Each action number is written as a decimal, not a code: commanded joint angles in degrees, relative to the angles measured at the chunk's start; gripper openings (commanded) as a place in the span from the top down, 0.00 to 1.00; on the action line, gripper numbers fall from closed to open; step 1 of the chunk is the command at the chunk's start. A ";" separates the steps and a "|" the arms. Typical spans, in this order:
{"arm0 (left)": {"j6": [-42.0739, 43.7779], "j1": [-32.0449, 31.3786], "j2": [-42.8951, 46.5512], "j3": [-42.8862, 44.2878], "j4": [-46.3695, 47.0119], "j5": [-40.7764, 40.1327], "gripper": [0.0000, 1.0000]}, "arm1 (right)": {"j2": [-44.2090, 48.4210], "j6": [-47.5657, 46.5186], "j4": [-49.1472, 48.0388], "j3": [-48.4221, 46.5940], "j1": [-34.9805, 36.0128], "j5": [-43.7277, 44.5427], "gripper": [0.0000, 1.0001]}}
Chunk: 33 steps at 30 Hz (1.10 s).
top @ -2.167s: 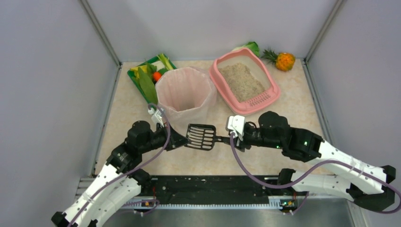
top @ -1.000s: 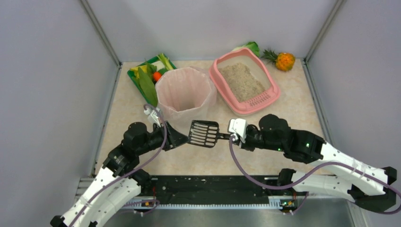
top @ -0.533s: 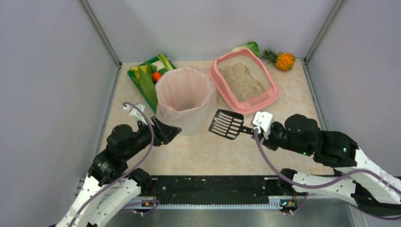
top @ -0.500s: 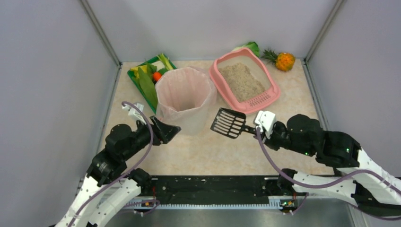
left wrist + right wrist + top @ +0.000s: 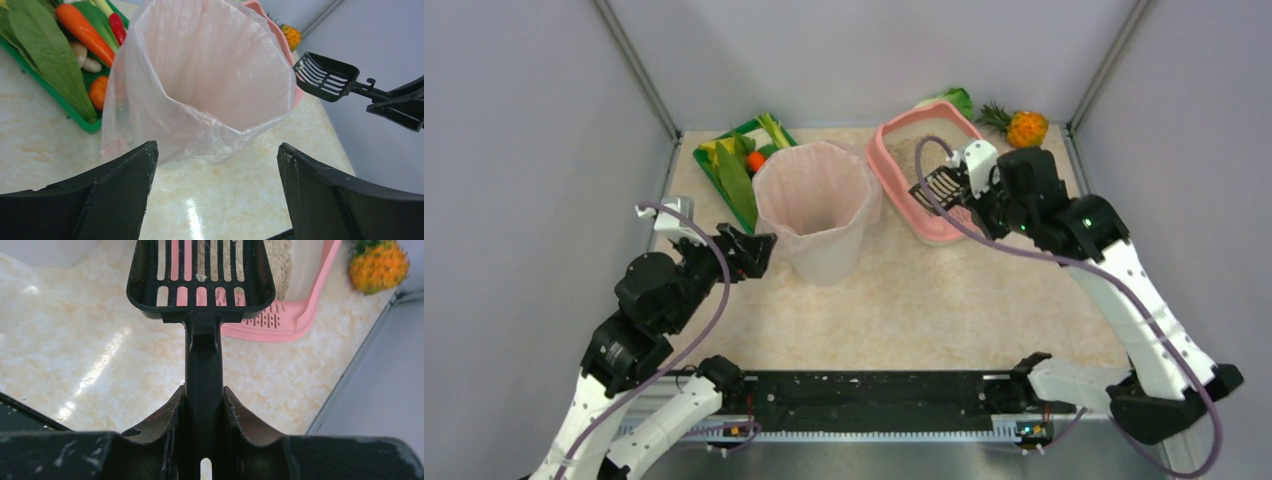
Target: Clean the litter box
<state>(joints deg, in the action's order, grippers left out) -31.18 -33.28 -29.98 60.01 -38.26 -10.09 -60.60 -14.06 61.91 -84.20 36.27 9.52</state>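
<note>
**Scoop (image 5: 939, 186) Held Over Litter Box (image 5: 894, 172)**

The litter box was located at the far right of the table (image 5: 924, 300), just right of the bin (image 5: 814, 200), and litter was seen inside it. The right gripper (image 5: 965, 180) was clamped on the handle of the black scoop. The slotted head of the scoop was held above the near end of the litter box, over its slotted lip. One small crumb was seen on the slats in the right wrist view. The left gripper (image 5: 751, 250) was held near and left of the bin, its jaws spread wide with nothing between them. A vegetable tray (image 5: 724, 165) was placed at the far left, beside the bin. A pineapple (image 5: 1027, 128) was placed in the far right corner.
</note>
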 commanded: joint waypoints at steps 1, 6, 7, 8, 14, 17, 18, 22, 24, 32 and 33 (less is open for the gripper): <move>6.34 -0.18 -1.56 2.33 1.13 -5.23 0.05 | -9.26 -4.07 -3.00 -4.81 -8.28 -7.52 1.00; 9.92 -0.12 0.76 -0.39 0.87 -9.76 0.03 | -21.75 -5.79 -1.83 -13.32 -15.58 -8.49 1.00; 10.33 -0.12 0.83 -0.56 0.33 -11.24 0.03 | -24.70 -6.26 -0.71 -16.00 -17.13 -8.68 1.00; 10.81 -0.13 0.80 -0.47 -0.23 -12.46 0.03 | -27.70 -7.05 1.31 -20.11 -18.62 -9.24 1.00; 12.78 -0.13 -0.26 0.33 -1.93 -16.35 0.03 | -44.68 -9.81 8.97 -36.19 -24.24 -10.94 1.00; 13.04 -0.16 -1.10 0.76 -1.24 -19.34 0.03 | -50.42 -11.79 10.82 -40.55 -24.67 -9.81 1.00; 13.15 -0.15 -1.48 1.19 -1.00 -20.27 0.03 | -51.93 -12.26 11.27 -41.45 -24.81 -7.98 1.00; 13.58 -0.15 -3.22 2.17 -0.74 -22.49 0.03 | -54.64 -14.09 13.24 -41.86 -25.52 -6.33 1.00; 13.60 -0.17 -3.85 2.01 0.22 -23.26 0.03 | -54.23 -15.37 13.77 -40.08 -26.23 -7.11 1.00; 13.86 -0.18 -6.80 1.10 5.87 -22.05 0.04 | -50.86 -19.89 15.01 -34.86 -26.69 -7.88 1.00; 13.99 -0.13 -7.33 1.33 5.77 -21.92 0.04 | -51.31 -19.97 15.38 -34.93 -26.69 -7.61 1.00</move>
<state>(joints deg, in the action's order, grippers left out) -18.02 -33.32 -35.42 60.23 -37.04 -31.99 -115.35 -31.59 75.90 -118.87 9.98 2.26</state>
